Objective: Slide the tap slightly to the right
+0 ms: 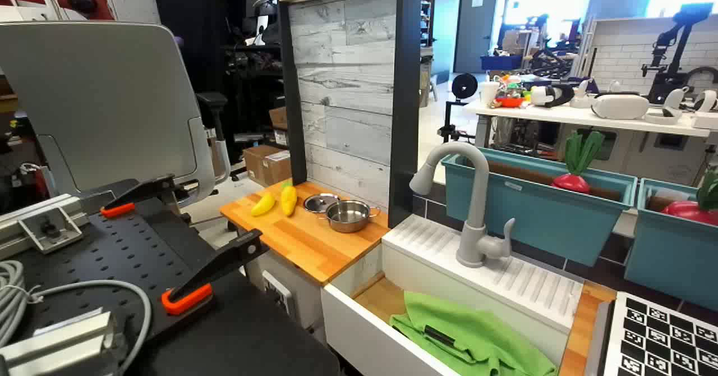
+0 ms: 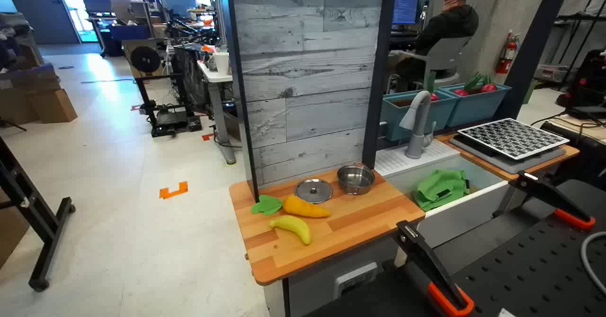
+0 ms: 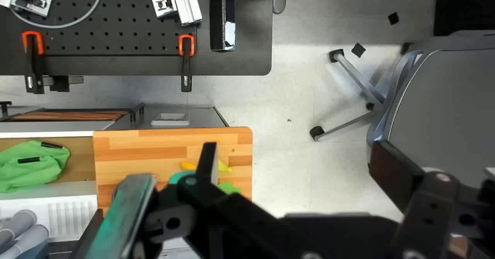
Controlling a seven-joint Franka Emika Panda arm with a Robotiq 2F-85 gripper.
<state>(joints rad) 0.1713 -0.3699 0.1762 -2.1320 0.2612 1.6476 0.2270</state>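
Your black two-fingered gripper [image 3: 299, 164] spread wide in the wrist view, your matte grey gooseneck tap [image 1: 478, 205] upright on the white ridged drainboard [image 1: 539, 293] in both exterior views, crumpled green cloth [image 1: 477, 334] in the white-walled sink [image 1: 353, 322] just beside.

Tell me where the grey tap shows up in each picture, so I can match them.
In an exterior view: the grey tap, right of centre, slightly below mid-height.
In an exterior view: the grey tap, right of centre, slightly above mid-height.
Wrist view: the grey tap, in the lower left corner, cut off by the left edge.
Shared landmark: the green cloth in the sink, visible in all three views.
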